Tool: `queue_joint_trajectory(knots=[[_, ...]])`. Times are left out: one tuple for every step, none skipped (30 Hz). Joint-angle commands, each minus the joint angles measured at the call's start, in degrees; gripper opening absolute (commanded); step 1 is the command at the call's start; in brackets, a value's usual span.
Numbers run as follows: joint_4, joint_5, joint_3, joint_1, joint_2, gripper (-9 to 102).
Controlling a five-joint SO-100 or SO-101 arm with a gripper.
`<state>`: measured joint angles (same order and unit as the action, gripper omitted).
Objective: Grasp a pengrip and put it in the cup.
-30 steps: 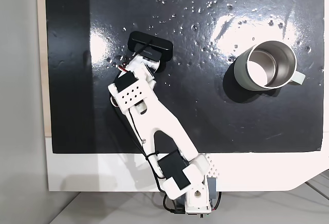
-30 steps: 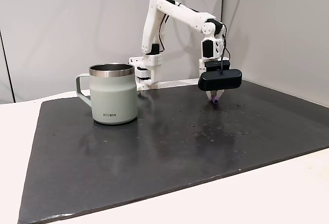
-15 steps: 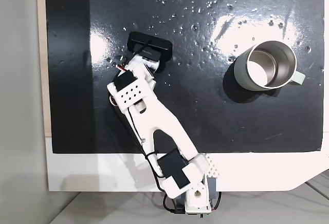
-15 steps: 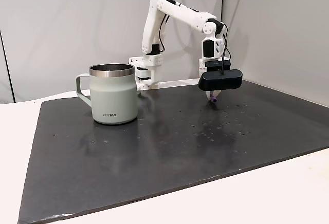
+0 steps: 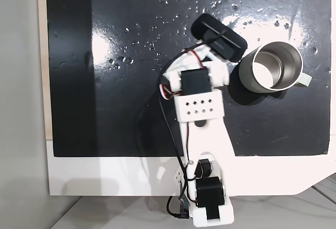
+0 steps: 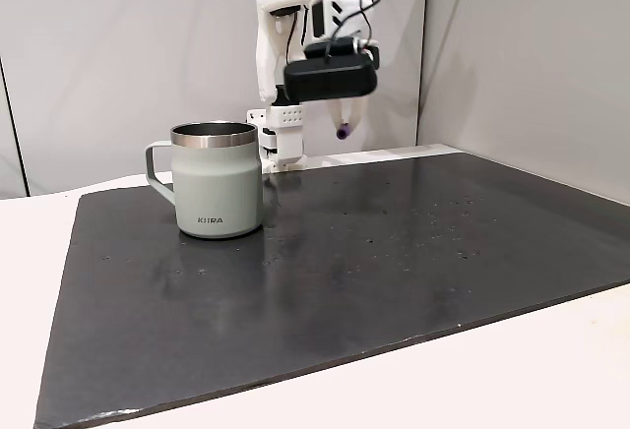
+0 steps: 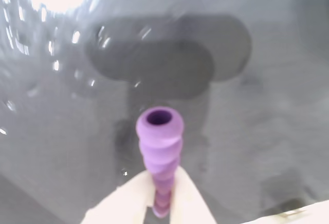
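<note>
Readable text: one brand mark

The cup [image 6: 218,181] carries small dark letters low on its grey-green wall in a fixed view, reading roughly "KIIRA"; the letters are tiny.

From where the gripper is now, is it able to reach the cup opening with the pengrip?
Probably yes. The gripper holds the pengrip at about the rim height of the cup, and nothing stands between them.

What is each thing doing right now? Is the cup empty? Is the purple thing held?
pengrip: pinched in the gripper, lifted off the mat, not yet in the cup.
gripper: shut on the pengrip, raised high beside the cup.
cup: upright on the mat, looks empty inside.
mat: flat, dark, speckled with small droplets.
</note>
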<state>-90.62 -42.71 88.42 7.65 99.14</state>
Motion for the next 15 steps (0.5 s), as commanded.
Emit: queue_joint_trajectory(knots=[[-3.8, -4.4, -7.3, -8.6, 5.4, 0], [-4.7, -5.4, -9.1, -11.0, 5.6, 0], [-5.5, -6.6, -10.8, -13.1, 5.9, 0], [-6.2, -7.7, -12.4, -15.0, 6.0, 0], [-6.3, -8.8, -14.0, -17.0, 6.1, 0], [-6.3, -9.8, -15.4, -18.9, 6.1, 0], [-6.3, -10.8, -17.1, -20.6, 5.8, 0], [-6.2, -11.7, -18.8, -22.1, 5.2, 0], [-6.0, -12.3, -20.5, -23.6, 4.5, 0], [-5.5, -13.0, -22.2, -25.0, 3.5, 0], [-5.0, -13.5, -23.9, -26.0, 2.5, 0], [-4.5, -14.0, -25.5, -27.2, 1.3, 0], [-4.0, -14.3, -27.0, -28.2, 0.0, 0], [-3.4, -14.8, -28.5, -29.2, -1.4, 0], [-2.8, -15.1, -29.9, -30.0, -2.8, 0]])
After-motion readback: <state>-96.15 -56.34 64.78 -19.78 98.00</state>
